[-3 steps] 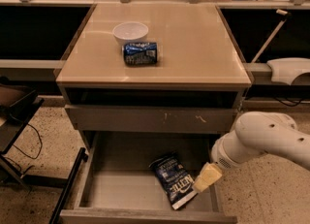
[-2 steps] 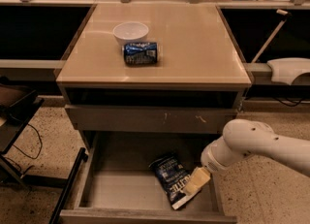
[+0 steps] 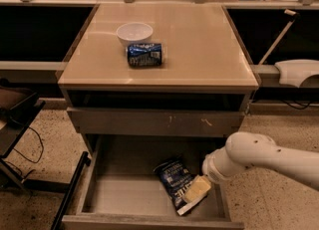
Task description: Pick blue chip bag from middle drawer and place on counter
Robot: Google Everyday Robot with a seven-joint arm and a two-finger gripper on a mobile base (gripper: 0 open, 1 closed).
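Note:
The blue chip bag (image 3: 172, 175) lies flat on the grey floor of the open middle drawer (image 3: 119, 194), right of its centre, with its white end toward the drawer front. My gripper (image 3: 197, 190), with pale yellow fingers, is down inside the drawer, right at the bag's lower right end and overlapping it. The white arm (image 3: 259, 157) reaches in from the right. The beige counter (image 3: 199, 50) is the top of the cabinet above.
A white bowl (image 3: 134, 33) and a blue soda can (image 3: 144, 55) on its side sit on the counter's left half. A shut drawer front with whitish scuffs (image 3: 154, 122) overhangs the open drawer. A black frame (image 3: 70, 184) stands at left.
The arm has moved left and down into the drawer. The gripper went from beside the bag's right edge to over its lower right end. The bag has not moved.

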